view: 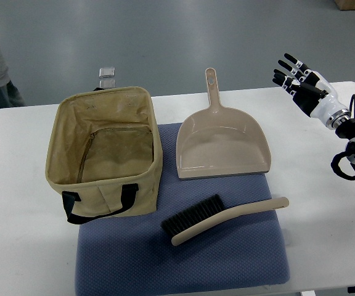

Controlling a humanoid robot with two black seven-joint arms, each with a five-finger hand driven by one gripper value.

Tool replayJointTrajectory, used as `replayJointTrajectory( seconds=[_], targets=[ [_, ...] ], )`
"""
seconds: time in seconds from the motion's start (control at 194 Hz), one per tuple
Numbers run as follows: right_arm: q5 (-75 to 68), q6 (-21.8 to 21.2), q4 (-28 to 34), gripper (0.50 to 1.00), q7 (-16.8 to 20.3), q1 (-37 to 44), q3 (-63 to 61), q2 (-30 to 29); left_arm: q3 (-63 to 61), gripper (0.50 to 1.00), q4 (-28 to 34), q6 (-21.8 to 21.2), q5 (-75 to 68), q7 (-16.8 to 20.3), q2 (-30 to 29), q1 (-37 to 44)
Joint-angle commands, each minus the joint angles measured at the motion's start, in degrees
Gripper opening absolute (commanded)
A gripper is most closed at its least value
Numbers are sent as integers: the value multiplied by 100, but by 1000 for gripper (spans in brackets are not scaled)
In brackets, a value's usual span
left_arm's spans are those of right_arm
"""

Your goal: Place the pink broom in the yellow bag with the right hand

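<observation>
One hand (296, 75) visible (right, fingers spread); forearm cut off.

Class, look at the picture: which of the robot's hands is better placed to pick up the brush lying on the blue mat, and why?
The right hand. It is the only hand in view, raised open at the table's right edge, and the brush points its handle toward that side. The left hand is not visible.

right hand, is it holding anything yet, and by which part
Nothing is held. The right hand is up at the table's far right corner with its fingers spread, well apart from the broom, which lies untouched on the blue mat beside the bag.
</observation>
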State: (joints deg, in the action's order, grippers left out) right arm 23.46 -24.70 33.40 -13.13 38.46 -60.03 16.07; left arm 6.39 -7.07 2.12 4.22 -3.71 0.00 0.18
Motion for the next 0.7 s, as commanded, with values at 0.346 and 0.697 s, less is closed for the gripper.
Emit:
replayJointTrajectory(
  seconds=[0.346,0.697],
  targets=[
    [1,-97,-9,930,12,-5,9,28,2,1000,4,-1,0,-7,0,0],
    [-8,-97,-9,930,-5,-14,-8,98,2,1000,13,-1,0,-7,0,0]
  ],
)
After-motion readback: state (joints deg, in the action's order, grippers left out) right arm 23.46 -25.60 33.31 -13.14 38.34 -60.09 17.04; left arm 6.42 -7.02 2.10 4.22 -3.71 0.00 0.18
